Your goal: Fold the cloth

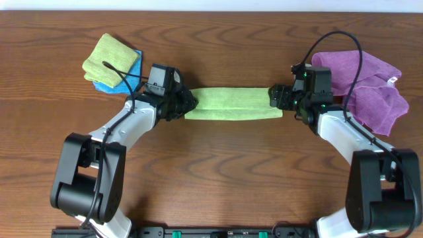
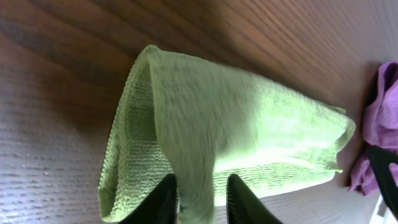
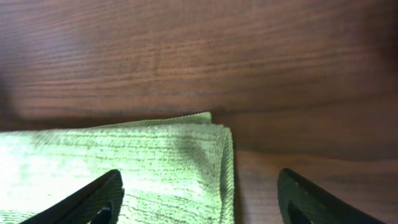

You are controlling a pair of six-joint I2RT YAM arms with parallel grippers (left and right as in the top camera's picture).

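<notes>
A green cloth (image 1: 231, 104) lies folded into a long strip across the middle of the table. My left gripper (image 1: 187, 103) is at its left end and is partly open around a fold of the green cloth (image 2: 199, 155), which rises between the fingers (image 2: 202, 202). My right gripper (image 1: 275, 98) is at the strip's right end. In the right wrist view its fingers (image 3: 199, 199) are spread wide over the cloth's folded end (image 3: 186, 162), one over the cloth, one over bare wood.
A folded yellow-green cloth (image 1: 109, 58) lies on a blue cloth (image 1: 129, 73) at the back left. A heap of purple cloths (image 1: 370, 82) lies at the back right, close behind my right arm; it also shows in the left wrist view (image 2: 382, 118).
</notes>
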